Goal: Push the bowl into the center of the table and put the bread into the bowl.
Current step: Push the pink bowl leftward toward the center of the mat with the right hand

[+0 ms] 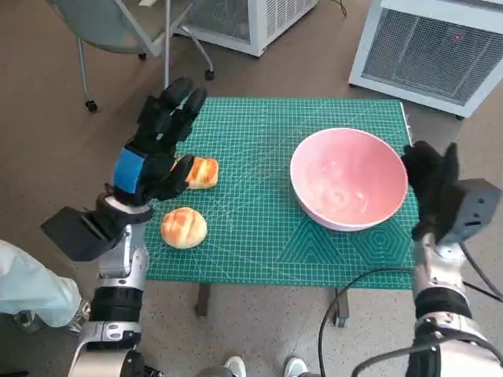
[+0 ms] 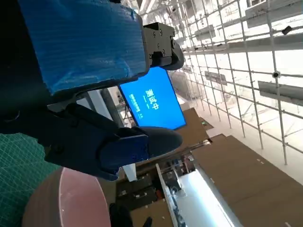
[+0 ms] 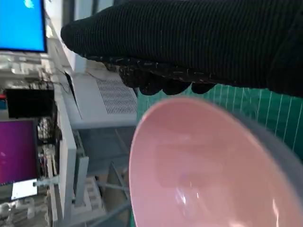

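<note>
An empty pink bowl point(image 1: 349, 178) stands on the right half of the green cutting mat point(image 1: 267, 236); it also shows in the right wrist view as the bowl point(image 3: 199, 175) and in the left wrist view as the bowl point(image 2: 66, 203). My gloved right hand point(image 1: 432, 184) stands upright against the bowl's right rim, holding nothing. On the left of the mat lie two pieces of bread: a golden roll point(image 1: 202, 172) and a round bun point(image 1: 184, 227). My left hand point(image 1: 157, 137) hovers open above the mat's left edge, partly covering the golden roll.
A white slatted unit point(image 1: 428, 47) stands behind the table at the right and another point(image 1: 247, 20) at the back centre. A chair with castors point(image 1: 134, 31) is at the back left. A pale sleeve point(image 1: 31, 287) shows at the lower left; shoes point(image 1: 259, 367) below.
</note>
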### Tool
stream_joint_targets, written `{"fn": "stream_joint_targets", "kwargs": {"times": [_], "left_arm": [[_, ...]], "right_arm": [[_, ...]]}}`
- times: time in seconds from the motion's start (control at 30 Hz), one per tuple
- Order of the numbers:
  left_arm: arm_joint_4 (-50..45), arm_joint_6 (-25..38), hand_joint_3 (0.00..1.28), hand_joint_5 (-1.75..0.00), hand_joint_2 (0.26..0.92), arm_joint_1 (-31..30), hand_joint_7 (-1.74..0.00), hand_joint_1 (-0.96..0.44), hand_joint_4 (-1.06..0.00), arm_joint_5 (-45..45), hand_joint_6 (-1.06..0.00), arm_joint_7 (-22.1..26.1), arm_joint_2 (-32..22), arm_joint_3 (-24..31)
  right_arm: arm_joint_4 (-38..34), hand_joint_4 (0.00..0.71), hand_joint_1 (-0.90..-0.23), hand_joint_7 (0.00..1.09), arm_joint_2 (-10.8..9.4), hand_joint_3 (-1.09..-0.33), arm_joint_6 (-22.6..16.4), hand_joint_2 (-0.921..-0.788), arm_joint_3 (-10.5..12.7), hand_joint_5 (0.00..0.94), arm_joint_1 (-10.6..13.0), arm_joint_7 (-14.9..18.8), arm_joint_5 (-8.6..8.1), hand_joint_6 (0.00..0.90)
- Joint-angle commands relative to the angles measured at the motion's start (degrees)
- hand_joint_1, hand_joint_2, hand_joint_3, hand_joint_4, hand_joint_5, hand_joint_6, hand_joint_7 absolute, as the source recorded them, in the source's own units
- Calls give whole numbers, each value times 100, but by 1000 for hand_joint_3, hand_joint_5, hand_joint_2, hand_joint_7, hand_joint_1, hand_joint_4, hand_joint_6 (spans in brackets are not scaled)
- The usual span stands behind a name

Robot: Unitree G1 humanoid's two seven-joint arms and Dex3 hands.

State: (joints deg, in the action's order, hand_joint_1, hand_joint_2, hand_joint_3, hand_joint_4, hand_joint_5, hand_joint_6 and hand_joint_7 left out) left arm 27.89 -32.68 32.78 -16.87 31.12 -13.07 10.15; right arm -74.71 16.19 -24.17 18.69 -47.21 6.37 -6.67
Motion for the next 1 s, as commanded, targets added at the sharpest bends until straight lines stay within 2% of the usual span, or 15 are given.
{"fn": "stream_joint_targets", "kwargs": {"times": [0.03,0.43,1.0], "left_arm": [[-180,43,504,-5,921,-145,-407,-748,-202,-23,-6,-62,-81,67],[-403,-40,496,-3,921,-438,-347,-751,-205,46,-34,-206,-195,193],[-772,-17,518,0,921,-814,-274,-729,-188,150,-43,-397,-334,221]], "right_arm": [[-98,84,-622,341,-242,-916,190,-921,105,10,-103,66,-108,19],[-128,95,-641,351,-590,-882,268,-921,256,11,-337,263,-161,39],[-170,82,-612,343,-938,-881,517,-921,165,2,-579,181,-45,32]]}}
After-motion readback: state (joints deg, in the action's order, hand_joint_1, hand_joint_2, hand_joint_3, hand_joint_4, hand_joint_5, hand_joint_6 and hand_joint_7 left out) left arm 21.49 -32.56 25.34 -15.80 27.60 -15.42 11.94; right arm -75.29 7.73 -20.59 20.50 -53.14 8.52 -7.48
